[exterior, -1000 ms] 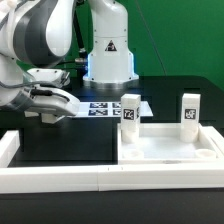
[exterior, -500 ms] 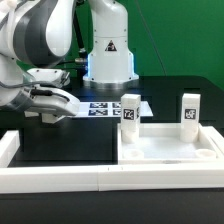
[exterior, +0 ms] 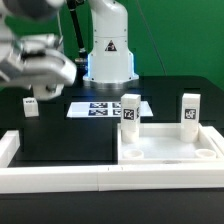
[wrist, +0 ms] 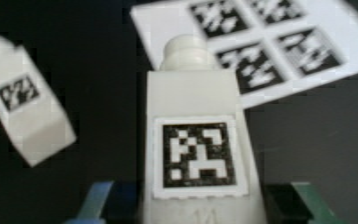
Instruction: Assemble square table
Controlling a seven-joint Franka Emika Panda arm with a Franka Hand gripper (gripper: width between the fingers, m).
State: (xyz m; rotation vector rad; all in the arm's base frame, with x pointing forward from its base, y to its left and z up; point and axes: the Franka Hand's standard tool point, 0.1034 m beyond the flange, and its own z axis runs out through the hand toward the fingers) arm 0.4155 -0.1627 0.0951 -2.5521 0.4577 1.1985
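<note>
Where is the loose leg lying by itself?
On the exterior view's left, the loose leg lies flat on the black table, left of the marker board.

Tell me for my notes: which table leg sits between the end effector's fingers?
The centred leg in the wrist view, flanked by blue and green fingertips; the tilted leg sits apart, ungripped.

The white and grey robot arm (exterior: 40, 62), which lay low over the black table (exterior: 62, 140) at the exterior view's left, has swung upward and now shows blurred well above the tabletop. Its gripper (wrist: 199, 203) has gone up with it, and the wrist view shows a small white plastic block leg with a black-white tag (wrist: 194, 130) between the fingers. Where the arm covered the table before, a second small white tagged block leg (exterior: 30, 107) has come into sight, lying flat on the black surface.
</note>
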